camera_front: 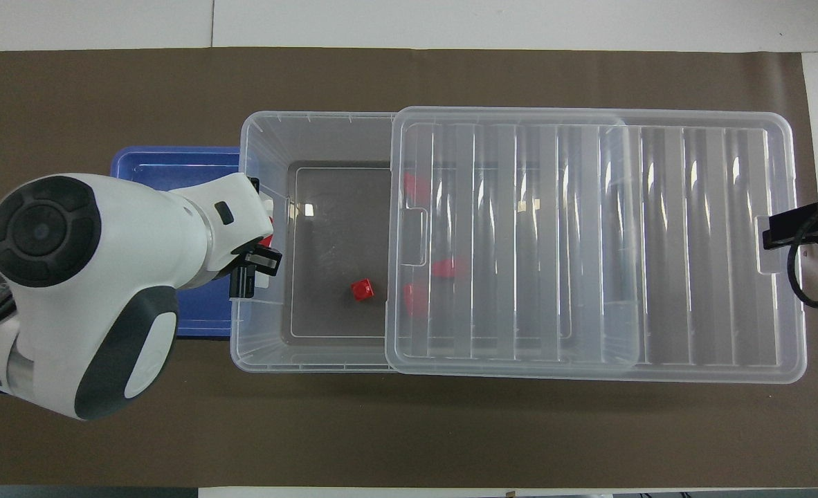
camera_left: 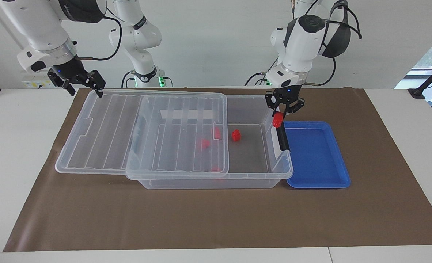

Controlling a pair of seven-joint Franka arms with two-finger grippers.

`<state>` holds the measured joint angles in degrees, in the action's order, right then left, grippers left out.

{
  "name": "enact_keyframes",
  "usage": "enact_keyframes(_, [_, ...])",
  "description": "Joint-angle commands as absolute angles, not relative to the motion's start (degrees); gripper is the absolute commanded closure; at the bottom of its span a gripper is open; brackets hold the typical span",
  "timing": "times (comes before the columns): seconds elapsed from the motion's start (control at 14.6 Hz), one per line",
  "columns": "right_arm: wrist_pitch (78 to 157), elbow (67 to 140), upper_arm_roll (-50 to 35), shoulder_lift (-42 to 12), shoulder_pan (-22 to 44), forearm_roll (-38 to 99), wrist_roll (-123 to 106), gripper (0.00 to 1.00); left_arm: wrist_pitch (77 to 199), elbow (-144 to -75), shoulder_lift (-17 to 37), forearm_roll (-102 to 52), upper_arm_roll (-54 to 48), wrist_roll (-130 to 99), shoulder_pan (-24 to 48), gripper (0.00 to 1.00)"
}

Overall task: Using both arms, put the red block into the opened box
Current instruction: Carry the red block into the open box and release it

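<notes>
Gripping the red block, left gripper hangs over the box rim.

White table; brown mat under box, blue tray.

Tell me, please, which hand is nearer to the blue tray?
The left hand, holding a red block over the box's black handle beside the blue tray. The right hand waits at the lid's other end.
</notes>
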<state>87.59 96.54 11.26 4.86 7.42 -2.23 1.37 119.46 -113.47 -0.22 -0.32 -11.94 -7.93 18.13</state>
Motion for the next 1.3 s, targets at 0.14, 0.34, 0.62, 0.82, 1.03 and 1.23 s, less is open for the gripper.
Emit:
enact_keyframes(0.14, [88.42, 98.35, 10.99, 6.33, 7.21, -2.29, 1.23, 0.0, 126.55, -112.06, 8.16, 3.07, -11.16, -10.02, 20.39, 1.0])
enact_keyframes(0.34, [88.33, 98.35, 10.99, 6.33, 7.21, -2.29, 1.32, 0.0, 129.89, -112.23, 11.42, 4.74, -11.16, -10.28, 20.57, 1.0])
enact_keyframes(0.62, [88.16, 98.35, 10.99, 6.42, 7.21, -2.29, 1.32, 0.0, 135.68, -112.06, 17.04, 7.37, -11.07, -10.46, 22.14, 1.0])
enact_keyframes(0.82, [88.07, 98.35, 10.99, 6.42, 7.21, -2.29, 1.32, 0.0, 136.41, -112.41, 18.89, 8.26, -11.07, -10.99, 22.76, 1.0])
enact_keyframes(1.03, [88.07, 98.35, 10.99, 6.42, 7.21, -2.29, 1.32, 0.0, 137.19, -111.97, 18.9, 8.26, -11.16, -11.07, 22.76, 0.74])
enact_keyframes(1.23, [88.07, 98.35, 10.99, 6.42, 7.29, -2.29, 1.32, 0.0, 136.5, -112.15, 17.59, 8.17, -11.16, -11.07, 22.41, 0.0])
